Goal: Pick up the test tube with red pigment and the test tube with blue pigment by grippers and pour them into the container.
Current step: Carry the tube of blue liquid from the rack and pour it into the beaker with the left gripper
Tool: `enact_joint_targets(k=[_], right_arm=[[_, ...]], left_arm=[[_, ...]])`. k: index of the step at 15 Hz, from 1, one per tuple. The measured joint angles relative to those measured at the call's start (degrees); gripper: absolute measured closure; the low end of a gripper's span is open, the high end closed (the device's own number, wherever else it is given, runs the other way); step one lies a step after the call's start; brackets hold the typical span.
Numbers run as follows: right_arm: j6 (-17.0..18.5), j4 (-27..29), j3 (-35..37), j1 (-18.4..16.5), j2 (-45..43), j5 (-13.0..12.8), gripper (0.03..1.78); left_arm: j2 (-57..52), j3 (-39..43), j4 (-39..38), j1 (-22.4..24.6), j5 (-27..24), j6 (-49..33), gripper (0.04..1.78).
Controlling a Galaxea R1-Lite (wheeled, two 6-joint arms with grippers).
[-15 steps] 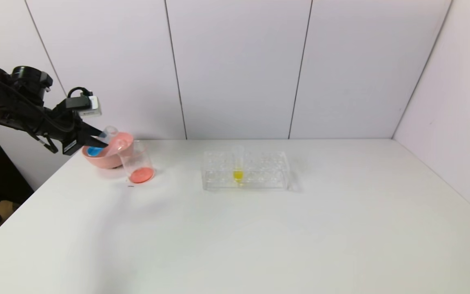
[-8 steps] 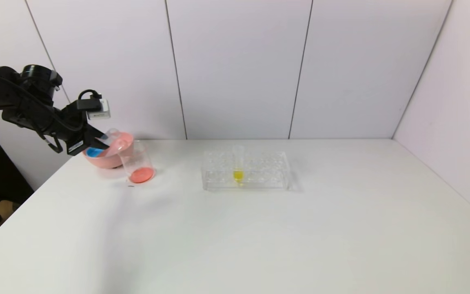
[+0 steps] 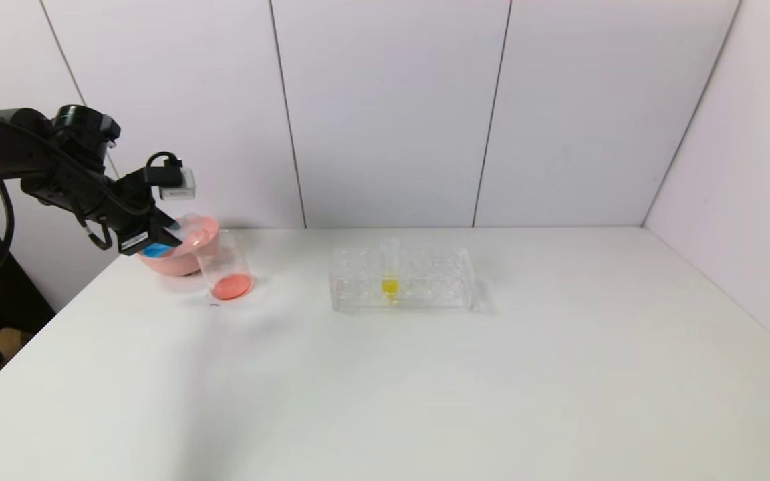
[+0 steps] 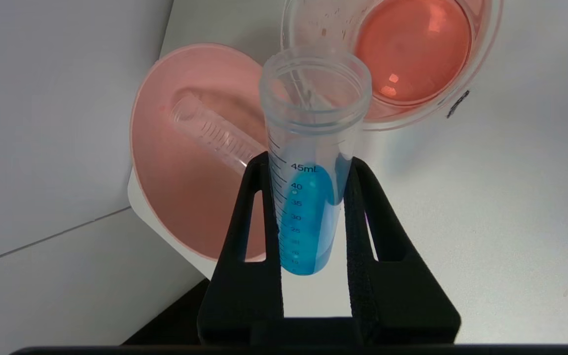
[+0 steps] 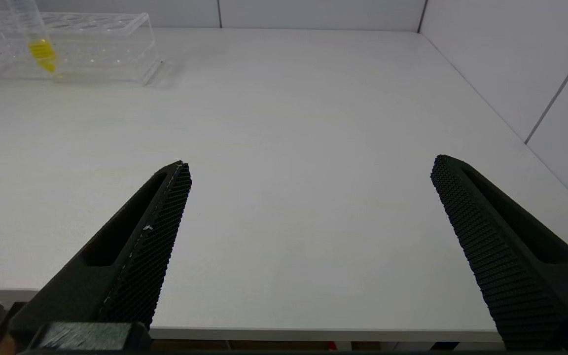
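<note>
Blue test tube [image 4: 308,217] is the whole story right now, so starting closest to the camera: in the left wrist view the left gripper [image 4: 308,167] has its two black fingers [image 4: 252,222] clamped on either side of the tube's lower half, so it's shut on the tube, with the blue liquid pooled down at the rounded end between the fingers. Long axis of the tube runs across the fingers, open mouth tilted up. Just past that mouth is the beaker [image 4: 481,74], with a layer of orange-red liquid already sitting in the bottom, so I'd guess the red pour is done and blue is what's left. Relative to the beaker, the tube mouth looks like it's over or right at the near rim, but I can't tell from this angle whether it's properly inside the rim line. That's the bit the pour hinges on, imo: mouth over the opening, then tip the closed end up so the blue runs forward. Right beside the beaker, on the tube's other side, is the pink bowl [image 4: 165,172] with an empty clear tube [image 4: 210,133] lying in it. In the head view the gripper is tilted above the bowl, just left of the beaker. Farther right of the beaker is the clear rack [image 3: 425,267] with one yellow tube [image 3: 390,274] standing in it. The right gripper [image 5: 308,172] is well away from the beaker, jaws wide open, holding nothing.
</note>
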Motion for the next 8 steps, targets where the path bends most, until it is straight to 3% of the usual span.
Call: enact_joint_targets(k=[4, 8], right_arm=[[0.0, 0.0, 0.0, 0.0, 0.0, 0.0, 0.04], [0.0, 0.0, 0.0, 0.0, 0.0, 0.0, 0.04]], left_arm=[[-0.1, 0.0, 0.1, -1.6, 5.4, 0.4, 1.44], [-0.5, 0.0, 0.3, -2.3, 5.6, 2.0, 1.44]])
